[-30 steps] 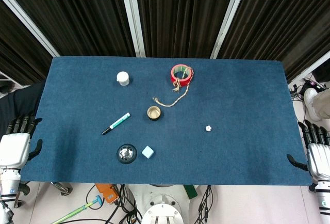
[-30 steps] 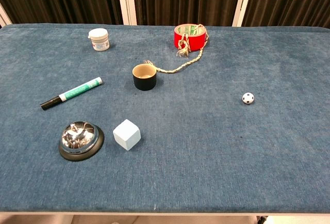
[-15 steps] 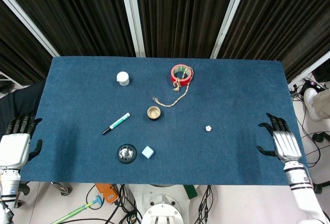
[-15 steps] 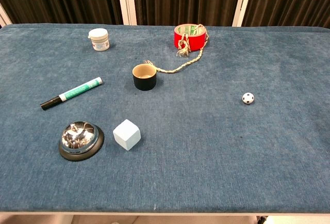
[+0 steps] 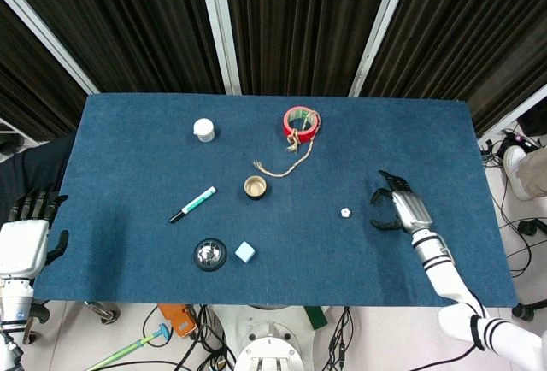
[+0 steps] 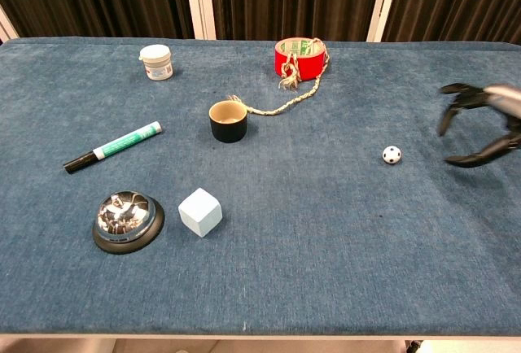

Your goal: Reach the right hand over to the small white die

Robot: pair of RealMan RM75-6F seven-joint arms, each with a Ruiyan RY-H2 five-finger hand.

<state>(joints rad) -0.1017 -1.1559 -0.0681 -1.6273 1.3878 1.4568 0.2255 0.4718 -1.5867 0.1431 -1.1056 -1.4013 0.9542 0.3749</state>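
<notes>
The small white die [image 5: 345, 212] [image 6: 391, 154], marked with dark dots, lies alone on the blue cloth, right of centre. My right hand [image 5: 400, 203] [image 6: 485, 125] hovers over the table just to the right of the die, fingers spread and curved toward it, holding nothing and not touching it. My left hand [image 5: 23, 238] hangs off the table's left front corner, fingers apart, empty; the chest view does not show it.
On the blue table [image 5: 128, 132] lie a red tape roll [image 5: 300, 120] with a rope [image 5: 282, 164], a small tan cup [image 5: 254, 186], a white jar [image 5: 203, 128], a green marker [image 5: 193, 203], a dome bell [image 5: 209, 254] and a pale blue cube [image 5: 245, 252].
My right hand has swept in from beyond the table's right edge, moving left over the cloth to a spot close beside the die. The left hand and all objects stay put.
</notes>
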